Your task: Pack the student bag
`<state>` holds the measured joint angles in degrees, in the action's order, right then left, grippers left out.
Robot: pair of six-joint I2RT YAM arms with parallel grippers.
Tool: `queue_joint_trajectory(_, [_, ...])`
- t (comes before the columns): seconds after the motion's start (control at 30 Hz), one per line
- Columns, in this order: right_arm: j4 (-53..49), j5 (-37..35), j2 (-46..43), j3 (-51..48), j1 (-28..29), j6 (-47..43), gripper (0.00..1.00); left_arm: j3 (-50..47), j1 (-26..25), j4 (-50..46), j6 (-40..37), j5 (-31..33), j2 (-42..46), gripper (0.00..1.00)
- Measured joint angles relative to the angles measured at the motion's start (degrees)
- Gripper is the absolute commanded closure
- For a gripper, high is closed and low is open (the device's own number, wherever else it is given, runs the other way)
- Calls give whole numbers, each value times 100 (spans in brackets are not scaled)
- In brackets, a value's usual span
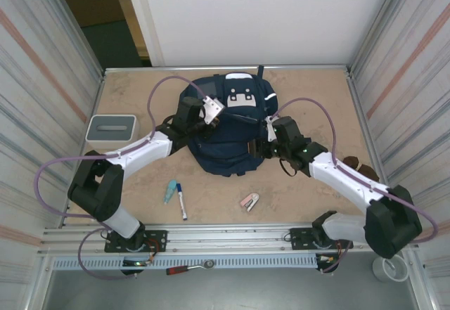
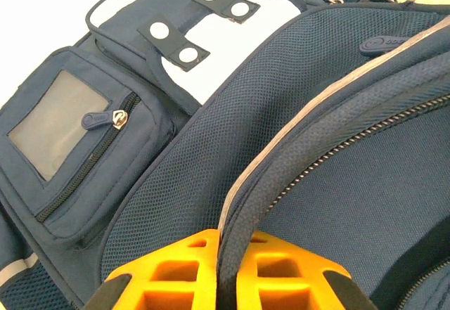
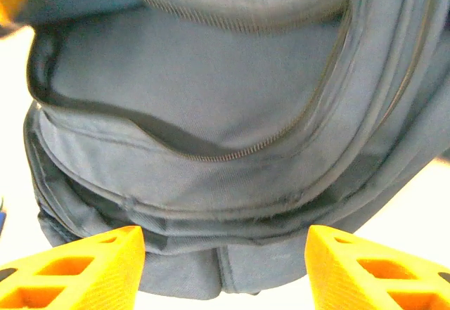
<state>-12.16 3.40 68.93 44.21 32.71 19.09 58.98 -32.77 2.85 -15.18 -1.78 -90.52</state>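
The student bag point(image 1: 225, 124) lies flat on the table point(image 1: 316, 99), approx. centre and toward the far side, btwn the two arms, w/ its white patch at the far end. The left gripper point(image 2: 223, 261) sits over the bag's far-left part. In the left wrist view its yellow fingers point(image 2: 176, 275) are closed tight on a dark piped edge of the bag next to a zip, w/ the fabric pinched btwn them. The right gripper point(image 3: 225, 268) is at the bag's right side. Its jaws stand wide apart w/ nothing gripped, and the bag's unzipped opening w/ grey lining is just beyond them. A grey-white box point(image 1: 111, 128) sits at the table's left edge, apart from the bag. Near of the bag lie a teal item point(image 1: 170, 191), a marker point(image 1: 181, 201) just right of it, and a small pink-white item point(image 1: 249, 201) further right. A red-handled ratchet wrench rests on the near rail.
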Motion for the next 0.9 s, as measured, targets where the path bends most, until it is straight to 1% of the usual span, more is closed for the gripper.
queue_joint_trajectory(0.07, [7, -254, -175, 87, 37, -372, 23, -31, 70, 2, 0, -157, 26, 92])
queue_joint_trajectory(0.13, [28, -428, -199, 175, 44, -662, 20, -66, 140, 2, 0, -299, 72, 92])
queue_joint_trajectory(0.23, [118, -549, -39, 361, 44, -1051, 19, -96, 249, 15, 11, -479, 146, 92])
queue_joint_trajectory(0.3, [227, -531, 240, 575, 44, -1246, 19, -151, 306, 35, 24, -566, 203, 92])
queue_joint_trajectory(0.4, [420, -490, 859, 1003, 70, -1510, 22, -179, 345, 37, 46, -625, 227, 92])
queue_joint_trajectory(0.47, [481, -457, 1309, 1340, 101, -1648, 30, -179, 348, 37, 63, -662, 227, 91])
queue_joint_trajectory(0.53, [511, -415, 1777, 1729, 133, -1755, 48, -181, 348, 28, 105, -682, 240, 89])
queue_joint_trajectory(0.6, [538, -310, 2159, 2057, 155, -1843, 65, -221, 348, 31, 179, -675, 289, 83])
queue_joint_trajectory(0.63, [551, -280, 2293, 2173, 179, -1851, 73, -271, 348, 26, 251, -658, 345, 79])
queue_joint_trajectory(0.7, [579, -223, 2468, 2284, 203, -1825, 86, -389, 358, -4, 415, -586, 527, 74])
queue_joint_trajectory(0.73, [592, -208, 2507, 2286, 208, -1823, 91, -455, 358, -13, 516, -538, 658, 69])
queue_joint_trajectory(0.8, [608, -205, 2559, 2286, 210, -1812, 96, -527, 382, -125, 721, -404, 890, 58])
queue_joint_trajectory(0.87, [608, -208, 2568, 2286, 205, -1784, 100, -566, 391, -363, 1032, -170, 1147, 45])
queue_joint_trajectory(0.9, [612, -208, 2568, 2286, 203, -1779, 100, -608, 391, -481, 1235, -44, 1294, 40])
